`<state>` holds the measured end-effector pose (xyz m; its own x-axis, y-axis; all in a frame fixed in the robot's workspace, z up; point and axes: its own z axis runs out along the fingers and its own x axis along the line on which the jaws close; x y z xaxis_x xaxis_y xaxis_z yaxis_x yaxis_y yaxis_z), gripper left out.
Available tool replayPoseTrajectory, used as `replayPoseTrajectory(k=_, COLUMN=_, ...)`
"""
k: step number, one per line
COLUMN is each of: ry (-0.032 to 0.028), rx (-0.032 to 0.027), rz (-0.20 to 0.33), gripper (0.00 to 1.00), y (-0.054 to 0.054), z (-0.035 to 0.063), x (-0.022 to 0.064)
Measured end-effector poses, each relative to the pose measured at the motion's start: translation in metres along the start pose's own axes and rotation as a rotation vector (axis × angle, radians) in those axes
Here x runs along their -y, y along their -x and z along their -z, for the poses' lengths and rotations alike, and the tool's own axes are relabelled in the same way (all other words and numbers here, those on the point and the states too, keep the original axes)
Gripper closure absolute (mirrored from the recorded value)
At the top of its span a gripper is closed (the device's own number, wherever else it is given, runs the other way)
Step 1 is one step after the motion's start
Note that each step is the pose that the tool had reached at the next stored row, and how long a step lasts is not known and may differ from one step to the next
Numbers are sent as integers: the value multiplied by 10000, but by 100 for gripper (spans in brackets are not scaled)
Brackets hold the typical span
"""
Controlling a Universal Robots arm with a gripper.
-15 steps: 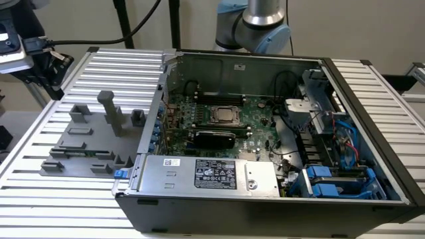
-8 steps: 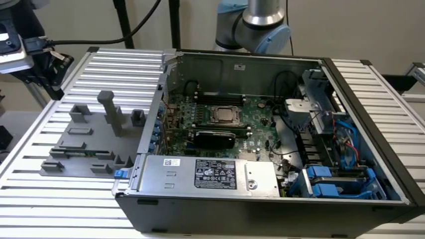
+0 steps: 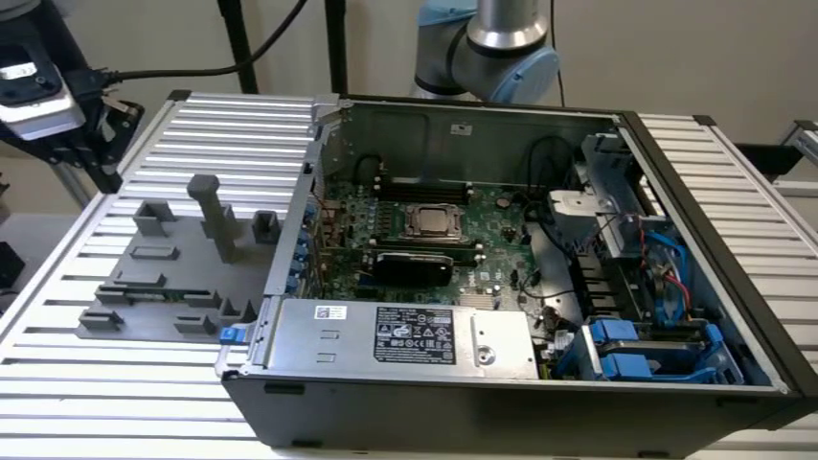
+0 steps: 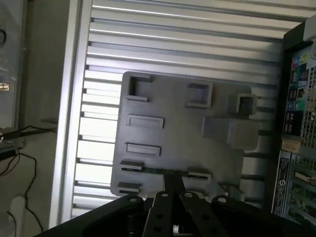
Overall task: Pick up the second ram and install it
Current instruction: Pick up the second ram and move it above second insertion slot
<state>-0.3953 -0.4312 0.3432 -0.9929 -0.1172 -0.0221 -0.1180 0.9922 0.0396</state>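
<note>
Hovering above the grey fixture (image 4: 217,106), gripper (image 4: 173,180) clenched, nothing held. Second ram (image 4: 150,170) rests in the fixture just past the fingertips, long axis spanning its two end holders, crosswise to the gripper's reach. Not yet lifted; computer case (image 3: 511,383) stands beside the fixture.

Ram (image 4: 154,170): thin green stick seen edge-on, so it shows as a narrow dark-green line. It stands on its long edge, level, seated in small clips along one edge of the grey fixture (image 4: 182,128) and spanning the gap between them. Chips and label can't be made out. The fixture lies flat on the slatted bench (image 4: 148,54), to the exterior view's left of the open case (image 3: 511,383). The ram is outside the case, not installed, and nothing grips it.
</note>
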Motion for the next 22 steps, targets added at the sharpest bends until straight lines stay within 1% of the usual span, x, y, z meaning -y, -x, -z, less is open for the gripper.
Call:
replayPoseTrajectory(k=15, ry=57, rx=-105, rz=2728, gripper=100, y=-1, z=-60, x=2)
replayPoseTrajectory(k=22, ry=71, rx=-157, rz=3997, gripper=100, y=-2, z=-93, x=4)
